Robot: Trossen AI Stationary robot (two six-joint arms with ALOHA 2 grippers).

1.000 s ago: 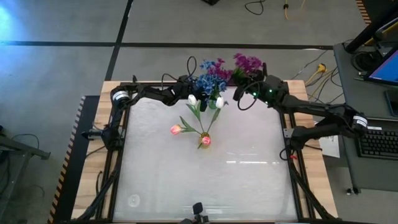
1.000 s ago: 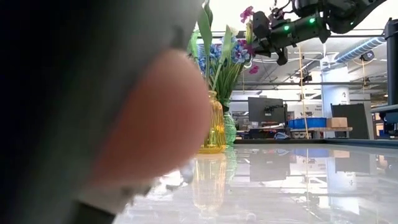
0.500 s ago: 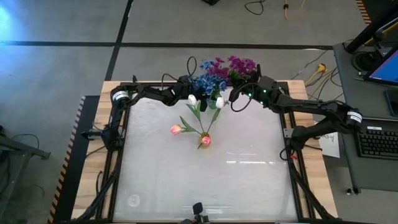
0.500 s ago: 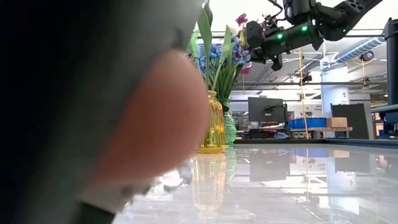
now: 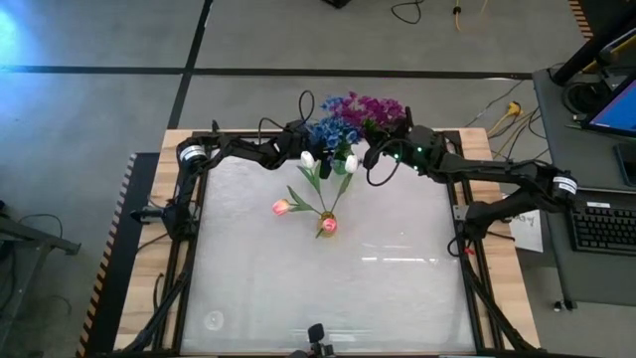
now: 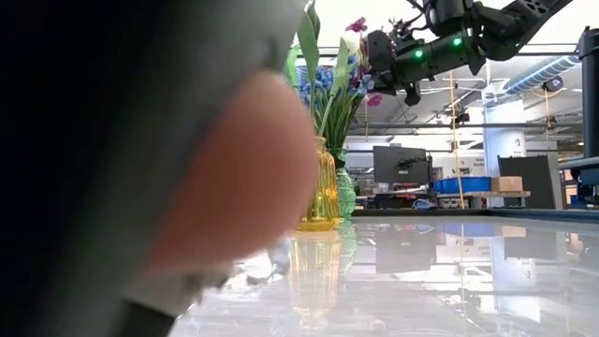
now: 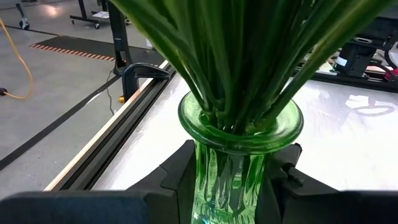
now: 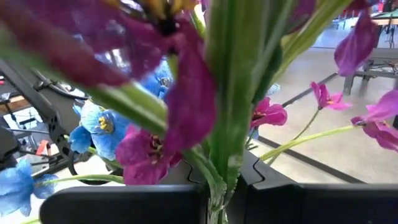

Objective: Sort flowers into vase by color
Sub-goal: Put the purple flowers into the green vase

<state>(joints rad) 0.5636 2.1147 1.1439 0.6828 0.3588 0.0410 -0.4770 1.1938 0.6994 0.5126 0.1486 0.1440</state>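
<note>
Over the last second the purple sprig has been carried leftward along the table's far edge, from beside the blue bunch to a spot touching it; the rest of the scene is unchanged. The sprig is pinched by its green stem in the pressed-together fingers of the right gripper, held high above the vases, presumably so that the stem can be lowered into a vase mouth. The green vase is clasped between the fingers of the left gripper, part-spread around the glass body, apparently to keep it steady while stems are added. A yellow vase stands just beside it, holding the white buds. Two pink buds stand in the yellow vase too, leaning toward the middle of the table. The low view is largely blocked by a blurred shape close to the lens. No brand, label or legible writing can be made out.
</note>
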